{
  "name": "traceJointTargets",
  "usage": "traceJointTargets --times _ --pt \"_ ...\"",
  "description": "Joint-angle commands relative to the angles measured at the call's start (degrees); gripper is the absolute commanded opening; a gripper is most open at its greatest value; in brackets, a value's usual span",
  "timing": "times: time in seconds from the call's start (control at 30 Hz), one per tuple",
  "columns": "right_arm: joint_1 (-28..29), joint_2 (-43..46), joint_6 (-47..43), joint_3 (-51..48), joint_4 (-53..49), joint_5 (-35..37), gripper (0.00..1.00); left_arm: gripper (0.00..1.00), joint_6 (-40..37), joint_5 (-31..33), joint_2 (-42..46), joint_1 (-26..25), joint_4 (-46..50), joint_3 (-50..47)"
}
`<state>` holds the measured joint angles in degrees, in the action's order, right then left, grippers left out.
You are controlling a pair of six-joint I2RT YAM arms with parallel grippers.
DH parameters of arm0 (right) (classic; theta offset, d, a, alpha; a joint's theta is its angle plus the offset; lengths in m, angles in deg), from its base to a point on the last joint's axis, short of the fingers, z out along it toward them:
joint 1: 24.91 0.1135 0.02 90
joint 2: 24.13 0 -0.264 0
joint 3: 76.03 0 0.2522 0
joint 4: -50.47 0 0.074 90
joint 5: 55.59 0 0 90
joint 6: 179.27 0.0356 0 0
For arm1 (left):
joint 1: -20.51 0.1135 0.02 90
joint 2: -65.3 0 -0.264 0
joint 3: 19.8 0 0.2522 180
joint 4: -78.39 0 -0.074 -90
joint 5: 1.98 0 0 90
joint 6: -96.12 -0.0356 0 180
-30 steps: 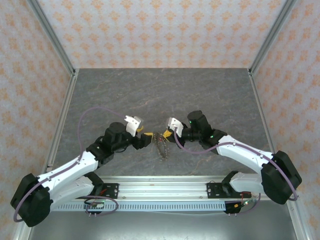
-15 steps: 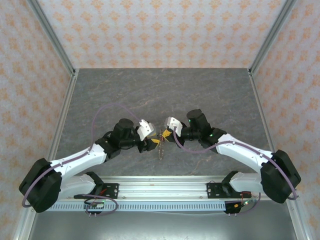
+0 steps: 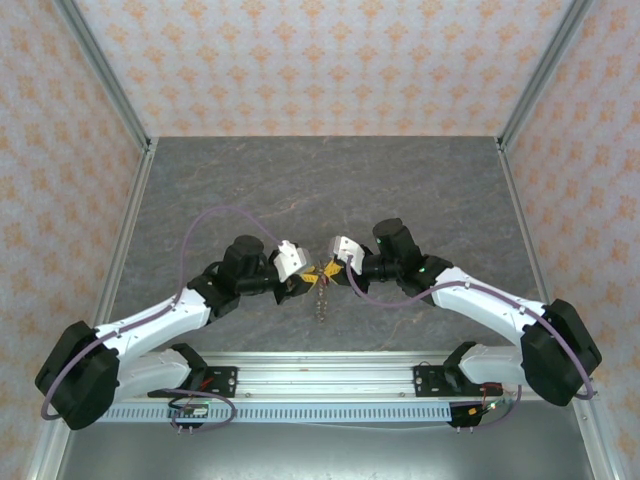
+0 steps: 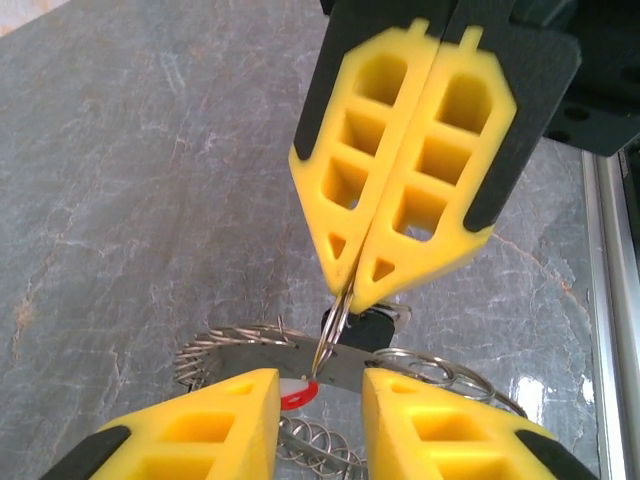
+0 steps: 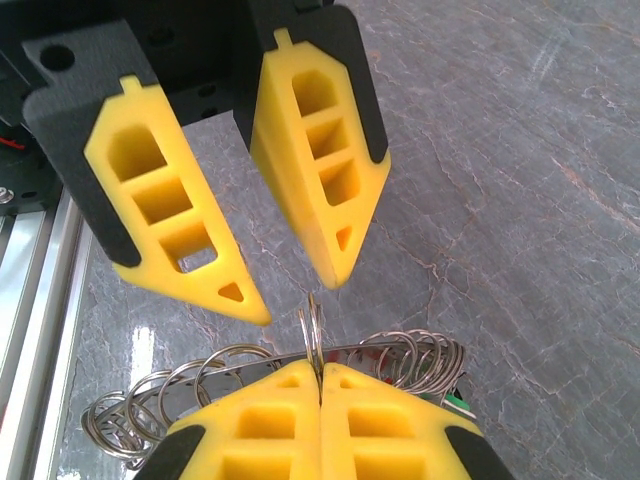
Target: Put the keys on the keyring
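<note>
R gripper point(image 5: 320, 372) is seen clenched at bottom centre of its wrist view, w/ a thin wire loop of the keyring point(image 5: 230, 365) nipped betw. the tips. L gripper point(image 5: 295, 298) is held just above it, fingers apart, nothing clamped. In the left wrist view, lower centre, a red key head point(image 4: 297, 393) is seen in L's gap. From the top, both tips are met at frame centre over the grey table point(image 3: 400, 180), w/ patterned walls point(image 3: 320, 60) behind.

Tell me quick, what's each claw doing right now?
Left gripper: open, a red key head between its fingers.
Right gripper: shut on a thin metal ring.
</note>
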<state>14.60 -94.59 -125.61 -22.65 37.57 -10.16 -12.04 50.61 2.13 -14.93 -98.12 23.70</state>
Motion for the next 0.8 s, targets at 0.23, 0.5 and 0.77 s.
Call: traceJointTargets --times 0.23,0.5,0.77 --pt "0.32 0.28 -1.65 1.78 1.38 -2.36 0.00 0.27 -2.76 -4.08 -2.45 0.59 3.76 4.67" --pt "0.31 0.71 -1.39 1.31 2.17 -2.94 0.00 0.27 -3.93 -4.74 -5.13 0.59 5.01 7.27" --pt "0.38 1.50 -0.24 0.25 4.58 -2.82 0.00 0.14 -5.80 -5.58 -7.46 0.55 8.78 8.92"
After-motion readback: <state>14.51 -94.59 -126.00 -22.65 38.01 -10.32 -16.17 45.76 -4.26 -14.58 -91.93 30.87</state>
